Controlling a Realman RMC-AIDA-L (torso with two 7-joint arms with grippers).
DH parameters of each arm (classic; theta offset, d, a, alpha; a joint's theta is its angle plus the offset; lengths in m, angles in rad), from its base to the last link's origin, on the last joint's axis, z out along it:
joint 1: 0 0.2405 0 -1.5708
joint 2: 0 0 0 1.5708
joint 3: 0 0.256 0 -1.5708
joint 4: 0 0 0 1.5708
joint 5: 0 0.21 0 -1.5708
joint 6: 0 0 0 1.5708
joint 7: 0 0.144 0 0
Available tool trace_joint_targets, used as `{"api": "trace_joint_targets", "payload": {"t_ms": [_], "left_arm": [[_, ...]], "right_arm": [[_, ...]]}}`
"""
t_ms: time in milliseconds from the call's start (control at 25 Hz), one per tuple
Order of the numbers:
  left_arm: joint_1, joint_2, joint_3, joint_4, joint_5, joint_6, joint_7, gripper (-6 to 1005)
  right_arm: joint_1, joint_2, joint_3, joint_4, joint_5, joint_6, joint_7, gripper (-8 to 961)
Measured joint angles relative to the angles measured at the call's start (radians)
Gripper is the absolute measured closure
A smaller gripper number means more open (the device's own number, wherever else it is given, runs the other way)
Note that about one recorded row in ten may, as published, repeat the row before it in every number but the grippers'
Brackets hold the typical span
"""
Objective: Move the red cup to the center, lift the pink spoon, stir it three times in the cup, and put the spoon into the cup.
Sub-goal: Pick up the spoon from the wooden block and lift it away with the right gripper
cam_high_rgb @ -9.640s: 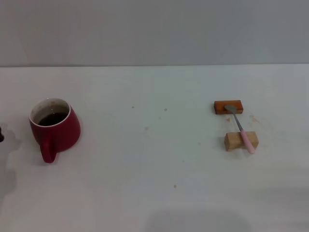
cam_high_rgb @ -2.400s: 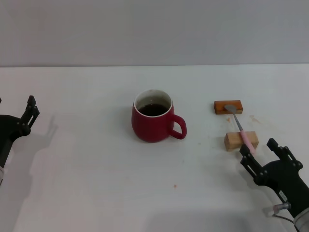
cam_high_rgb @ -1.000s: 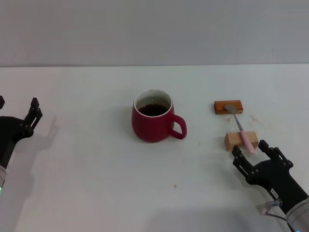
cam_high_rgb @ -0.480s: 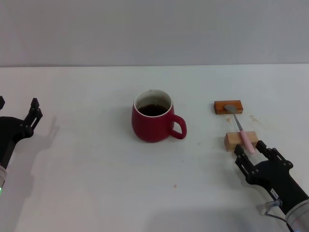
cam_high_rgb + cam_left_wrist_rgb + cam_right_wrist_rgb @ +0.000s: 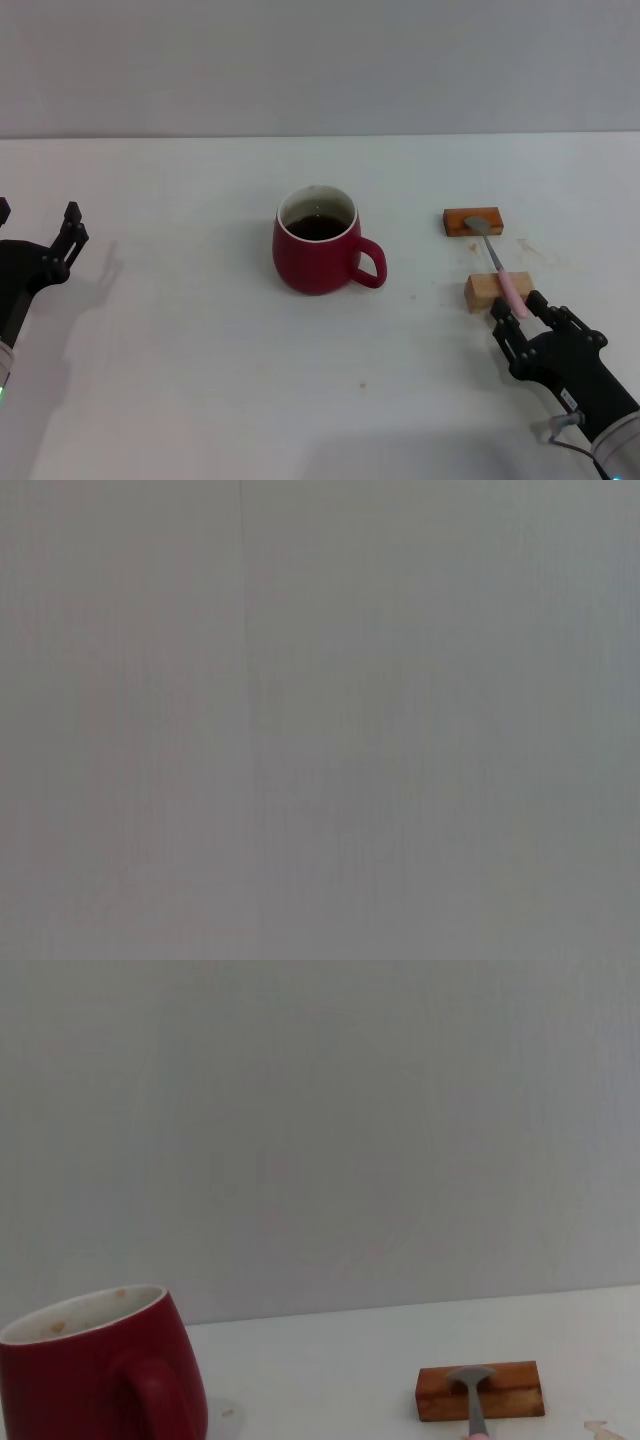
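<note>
The red cup (image 5: pixel 315 253) stands at the middle of the table, dark liquid inside, handle pointing right; it also shows in the right wrist view (image 5: pixel 100 1378). The pink spoon (image 5: pixel 502 271) lies across two wooden blocks, its silver bowl on the orange block (image 5: pixel 474 221) and its pink handle over the tan block (image 5: pixel 486 291). My right gripper (image 5: pixel 521 313) is open, its fingertips on either side of the end of the pink handle. My left gripper (image 5: pixel 70 228) is at the left edge of the table, far from the cup. The left wrist view shows only a grey surface.
The white table (image 5: pixel 200 360) ends at a grey wall behind. Small brown specks lie on the table near the blocks and in front of the cup. The orange block with the spoon's bowl shows in the right wrist view (image 5: pixel 480 1390).
The cup went from the far left to the middle of the table. The left arm has drawn back to the left edge. My right gripper has crept forward to the spoon's handle end.
</note>
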Motion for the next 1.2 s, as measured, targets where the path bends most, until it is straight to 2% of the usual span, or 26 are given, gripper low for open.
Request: {"api": "trace_joint_targets", "payload": {"t_ms": [720, 1120, 1200], "left_arm": [[-0.002, 0.000, 0.000, 0.004, 0.000, -0.003, 0.000, 155], [-0.004, 0.000, 0.002, 0.009, 0.000, -0.003, 0.000, 155], [-0.005, 0.000, 0.002, 0.009, 0.000, -0.003, 0.000, 155]], "right_arm": [[0.010, 0.000, 0.010, -0.002, 0.002, 0.007, 0.000, 499], [0.011, 0.000, 0.011, -0.003, 0.003, 0.015, 0.000, 634], [0.015, 0.000, 0.011, -0.003, 0.003, 0.027, 0.000, 634]]}}
